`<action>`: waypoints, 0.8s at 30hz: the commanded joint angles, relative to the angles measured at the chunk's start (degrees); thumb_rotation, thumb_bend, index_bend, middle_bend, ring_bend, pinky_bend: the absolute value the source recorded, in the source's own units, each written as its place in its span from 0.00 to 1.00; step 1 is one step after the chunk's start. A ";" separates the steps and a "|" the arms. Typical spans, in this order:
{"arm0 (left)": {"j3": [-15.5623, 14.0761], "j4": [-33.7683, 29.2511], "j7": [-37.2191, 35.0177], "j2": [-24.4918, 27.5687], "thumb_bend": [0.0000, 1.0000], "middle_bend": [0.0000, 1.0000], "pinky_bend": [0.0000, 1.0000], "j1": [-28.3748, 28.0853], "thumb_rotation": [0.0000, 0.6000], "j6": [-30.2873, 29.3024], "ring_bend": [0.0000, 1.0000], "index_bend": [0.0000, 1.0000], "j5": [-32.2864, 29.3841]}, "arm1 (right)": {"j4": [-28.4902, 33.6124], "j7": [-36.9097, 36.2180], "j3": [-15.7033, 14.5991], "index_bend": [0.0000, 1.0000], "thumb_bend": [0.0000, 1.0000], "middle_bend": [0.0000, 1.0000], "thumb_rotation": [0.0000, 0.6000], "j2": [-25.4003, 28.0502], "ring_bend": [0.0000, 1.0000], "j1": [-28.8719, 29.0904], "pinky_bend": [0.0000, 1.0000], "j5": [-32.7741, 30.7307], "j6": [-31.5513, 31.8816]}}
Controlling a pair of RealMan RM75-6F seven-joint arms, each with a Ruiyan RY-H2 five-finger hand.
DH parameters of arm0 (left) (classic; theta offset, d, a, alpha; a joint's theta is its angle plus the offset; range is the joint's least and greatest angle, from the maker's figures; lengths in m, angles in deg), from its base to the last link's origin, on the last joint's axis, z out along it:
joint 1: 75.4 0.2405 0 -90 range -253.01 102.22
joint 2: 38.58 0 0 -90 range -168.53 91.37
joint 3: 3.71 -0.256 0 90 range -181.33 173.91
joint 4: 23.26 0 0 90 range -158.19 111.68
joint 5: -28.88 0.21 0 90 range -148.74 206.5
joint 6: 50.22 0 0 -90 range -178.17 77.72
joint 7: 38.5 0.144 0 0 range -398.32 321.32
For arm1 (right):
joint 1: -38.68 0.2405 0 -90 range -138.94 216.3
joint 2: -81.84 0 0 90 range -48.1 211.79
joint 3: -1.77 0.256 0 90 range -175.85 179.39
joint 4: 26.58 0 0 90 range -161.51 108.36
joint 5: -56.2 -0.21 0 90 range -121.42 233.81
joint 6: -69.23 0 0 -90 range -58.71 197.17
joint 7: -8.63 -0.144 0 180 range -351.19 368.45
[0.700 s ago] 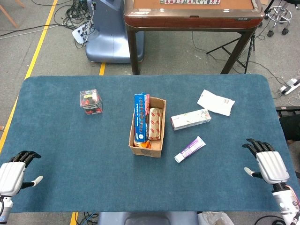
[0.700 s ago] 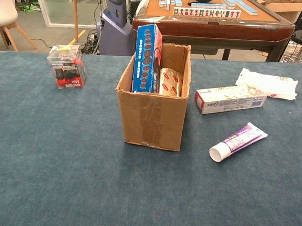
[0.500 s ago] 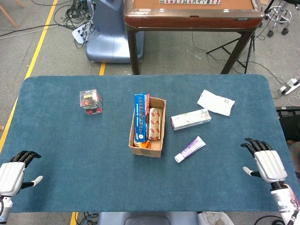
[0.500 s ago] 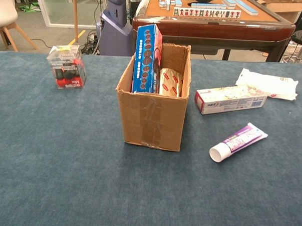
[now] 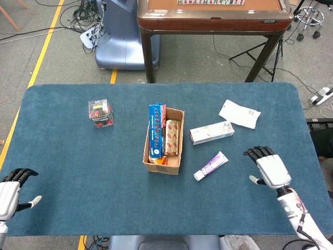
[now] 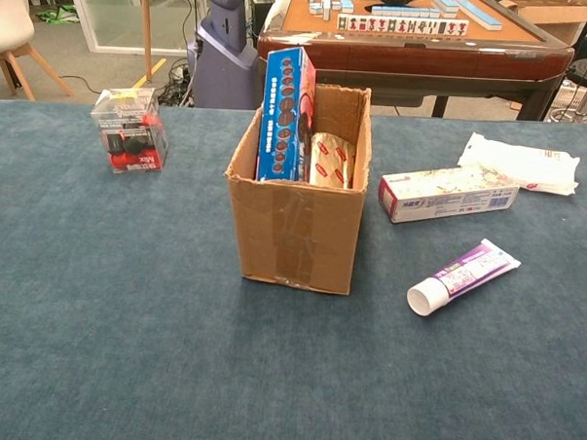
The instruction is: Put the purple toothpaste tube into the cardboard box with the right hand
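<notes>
The purple and white toothpaste tube [image 5: 211,165] [image 6: 463,276] lies flat on the blue table, cap toward the near side, just right of the cardboard box [image 5: 164,163] [image 6: 299,235]. The box stands open and holds a tall blue carton and a brown packet. My right hand [image 5: 270,169] hovers to the right of the tube, apart from it, fingers spread and empty; only a dark sliver of it shows at the chest view's right edge. My left hand [image 5: 9,190] sits at the table's near left corner, fingers apart, holding nothing.
A white toothpaste carton [image 5: 211,132] [image 6: 448,195] lies just beyond the tube. A white pouch [image 5: 239,113] [image 6: 523,163] rests at the far right. A clear cube with red and black contents [image 5: 100,112] [image 6: 129,131] stands at the far left. A mahjong table [image 5: 213,15] is behind.
My right hand has moved left and forward from the table's near right edge toward the tube. My left hand has slipped slightly lower and further left. The objects have not moved.
</notes>
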 commanded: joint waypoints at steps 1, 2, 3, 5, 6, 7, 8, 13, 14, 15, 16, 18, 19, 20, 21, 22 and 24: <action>0.06 -0.21 -0.16 0.22 0.11 0.29 0.35 0.24 1.00 -0.31 0.21 0.31 -0.11 | -0.42 2.28 0.73 0.29 0.00 0.27 1.00 -2.28 0.17 3.99 0.23 0.16 -4.88; 0.07 -0.25 -0.17 0.31 0.11 0.29 0.35 0.32 1.00 -0.40 0.21 0.30 -0.16 | -0.30 2.49 0.83 0.29 0.00 0.27 1.00 -2.67 0.17 4.82 0.23 -0.08 -6.06; 0.09 -0.32 -0.26 0.43 0.11 0.29 0.35 0.41 1.00 -0.46 0.21 0.30 -0.26 | -0.27 2.87 1.00 0.29 0.00 0.28 1.00 -3.24 0.17 5.88 0.23 -0.33 -7.41; 0.18 -0.53 -0.31 0.67 0.11 0.29 0.35 0.53 1.00 -0.56 0.21 0.30 -0.48 | -0.48 3.49 1.17 0.30 0.00 0.28 1.00 -4.18 0.17 7.38 0.23 -0.49 -9.16; 0.26 -0.53 -0.45 0.84 0.11 0.29 0.35 0.63 1.00 -0.61 0.21 0.30 -0.69 | -0.79 3.79 1.26 0.30 0.00 0.28 1.00 -4.93 0.17 8.31 0.23 -0.59 -10.18; 0.33 -0.55 -0.56 0.96 0.11 0.29 0.35 0.69 1.00 -0.67 0.21 0.30 -0.84 | -1.10 3.99 1.28 0.30 0.00 0.29 1.00 -5.51 0.17 8.98 0.23 -0.67 -10.94; 0.42 -0.60 -0.72 1.12 0.11 0.29 0.35 0.78 1.00 -0.76 0.21 0.30 -1.00 | -1.61 4.29 1.28 0.30 0.00 0.29 1.00 -6.26 0.17 9.83 0.23 -0.82 -11.97; 0.73 -0.65 -1.37 1.66 0.11 0.29 0.35 0.93 1.00 -0.74 0.21 0.30 -1.60 | -3.52 5.00 1.14 0.31 0.00 0.29 1.00 -8.98 0.17 12.77 0.23 -1.47 -15.43; 0.75 -0.67 -1.45 1.73 0.11 0.29 0.35 0.96 1.00 -0.76 0.21 0.30 -1.61 | -3.83 5.12 1.06 0.31 0.00 0.30 1.00 -9.40 0.17 13.18 0.23 -1.55 -15.86; 0.78 -0.70 -1.58 1.82 0.11 0.29 0.35 1.01 1.00 -0.82 0.21 0.30 -1.61 | -4.07 5.24 0.95 0.31 0.00 0.30 1.00 -9.85 0.17 13.68 0.23 -1.67 -16.41; 0.80 -0.70 -1.64 1.87 0.11 0.29 0.35 1.03 1.00 -0.82 0.21 0.30 -1.64 | -4.21 5.32 0.87 0.31 0.00 0.30 1.00 -10.13 0.17 14.03 0.23 -1.75 -16.76; 0.82 -0.77 -1.77 2.01 0.11 0.29 0.35 1.14 1.00 -0.96 0.21 0.30 -1.62 | -4.44 5.60 0.62 0.32 0.00 0.30 1.00 -10.63 0.17 14.72 0.23 -1.88 -17.44; 0.84 -0.80 -1.81 2.07 0.11 0.29 0.35 1.20 1.00 -1.05 0.21 0.30 -1.61 | -4.52 5.76 0.52 0.32 0.00 0.31 1.00 -10.84 0.17 14.98 0.23 -1.95 -17.67; 0.88 -0.88 -1.83 2.13 0.11 0.29 0.35 1.26 1.00 -1.22 0.21 0.30 -1.55 | -4.65 6.04 0.36 0.32 0.00 0.31 1.00 -11.10 0.17 15.30 0.23 -2.05 -17.97; 0.91 -0.92 -1.86 2.20 0.11 0.29 0.35 1.32 1.00 -1.30 0.21 0.30 -1.57 | -4.72 6.24 0.24 0.33 0.00 0.31 1.00 -11.29 0.17 15.51 0.23 -2.16 -18.19; 0.92 -0.93 -1.94 2.26 0.11 0.29 0.35 1.39 1.00 -1.38 0.21 0.30 -1.59 | -4.77 6.39 0.13 0.33 0.00 0.31 1.00 -11.50 0.17 15.69 0.23 -2.29 -18.37; 0.95 -0.96 -2.06 2.34 0.11 0.29 0.35 1.52 1.00 -1.58 0.21 0.30 -1.53 | -5.08 6.80 -0.08 0.34 0.01 0.32 1.00 -12.07 0.17 16.04 0.23 -2.63 -18.66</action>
